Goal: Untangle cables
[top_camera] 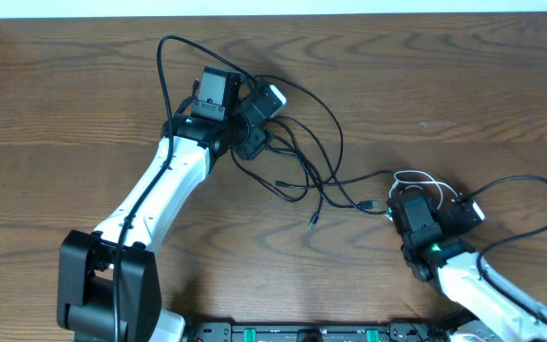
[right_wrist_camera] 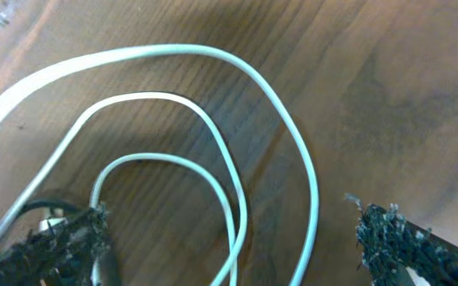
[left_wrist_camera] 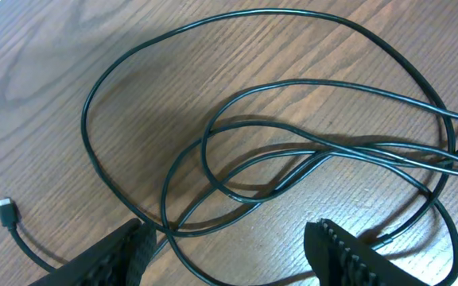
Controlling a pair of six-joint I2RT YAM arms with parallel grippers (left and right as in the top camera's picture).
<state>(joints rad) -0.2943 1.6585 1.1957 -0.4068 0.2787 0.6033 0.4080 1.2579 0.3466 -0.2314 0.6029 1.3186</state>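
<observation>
A tangle of thin black cables lies on the wooden table in the overhead view, with small plug ends trailing toward the middle. My left gripper hovers at the tangle's left side. In the left wrist view the left gripper is open, and loops of black cable spread ahead, one strand crossing loose between the fingers. A coiled white cable lies at the right. My right gripper is wide open over the white cable, whose strands run between the fingertips without being pinched.
The table is dark wood, its far edge along the top. A thick black arm cable arcs to the right of the right arm. A black plug lies left of the left finger.
</observation>
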